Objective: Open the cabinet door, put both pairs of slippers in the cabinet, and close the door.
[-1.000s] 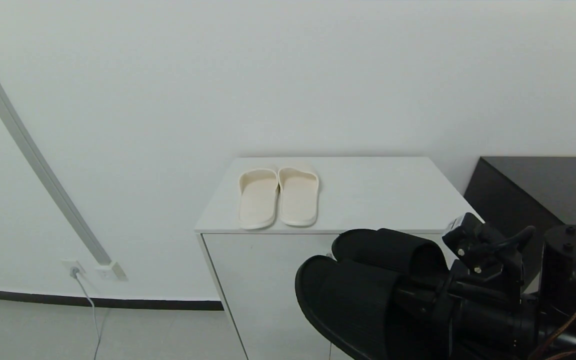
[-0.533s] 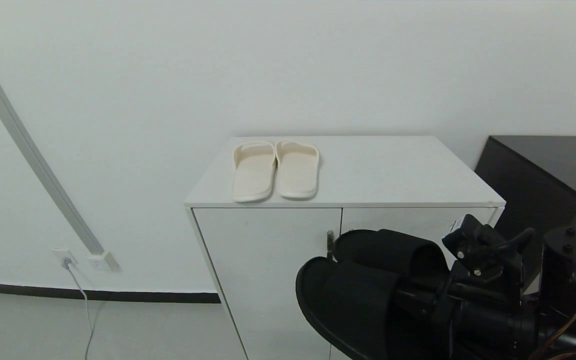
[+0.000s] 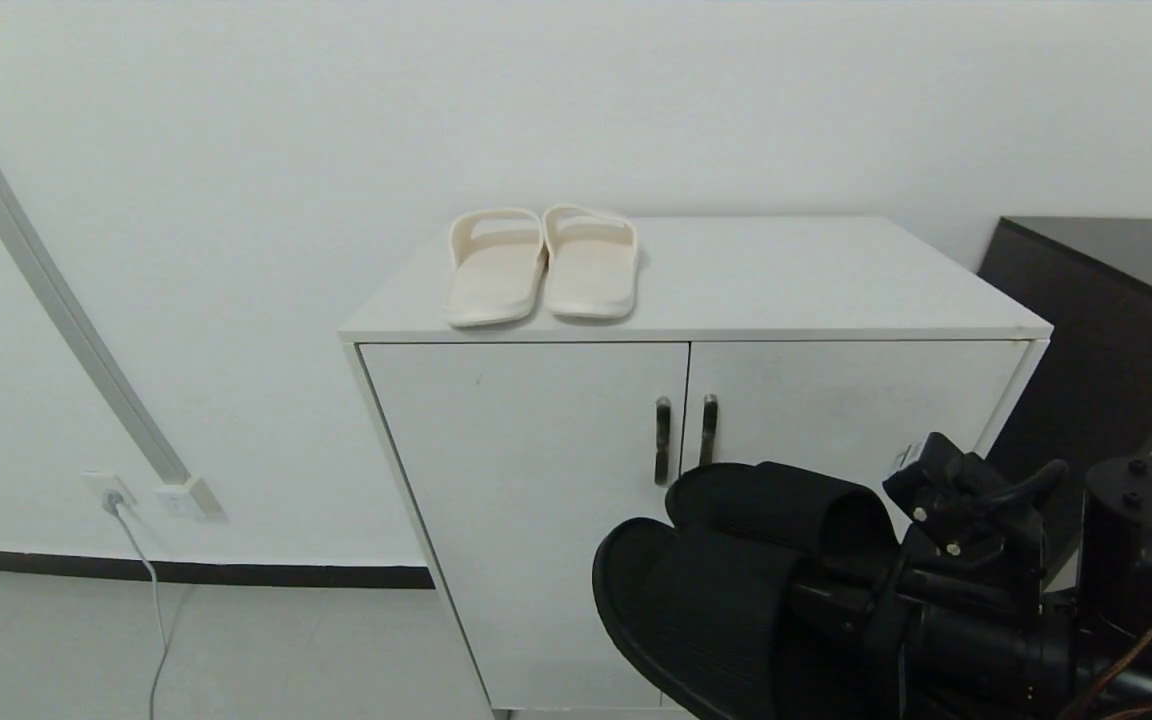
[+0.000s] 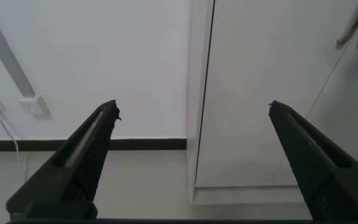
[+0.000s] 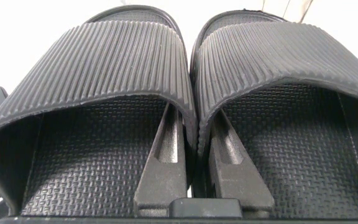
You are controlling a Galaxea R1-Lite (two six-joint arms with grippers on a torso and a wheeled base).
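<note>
The head camera has dipped, revealing the shut cabinet (image 3: 536, 480) and its handles (image 3: 663, 440), while the right gripper (image 5: 191, 124) stays clamped on the black slippers (image 3: 736, 580) by their touching inner walls, probably light and bendy, the left gripper (image 4: 191, 109) gapes wide, and the cream slippers (image 3: 541, 262) sit on top.

White wall (image 3: 236, 120), slanted conduit (image 3: 46, 290) (a plugged outlet (image 3: 104, 490) below it), grey floor (image 3: 286, 650), dark furniture (image 3: 1106, 300) at right

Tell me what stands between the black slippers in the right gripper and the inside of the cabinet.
The two cabinet doors: both are shut, with their handles side by side at the middle. The black slippers, held by the right gripper, hang in front of them. The left gripper is open and empty.
</note>
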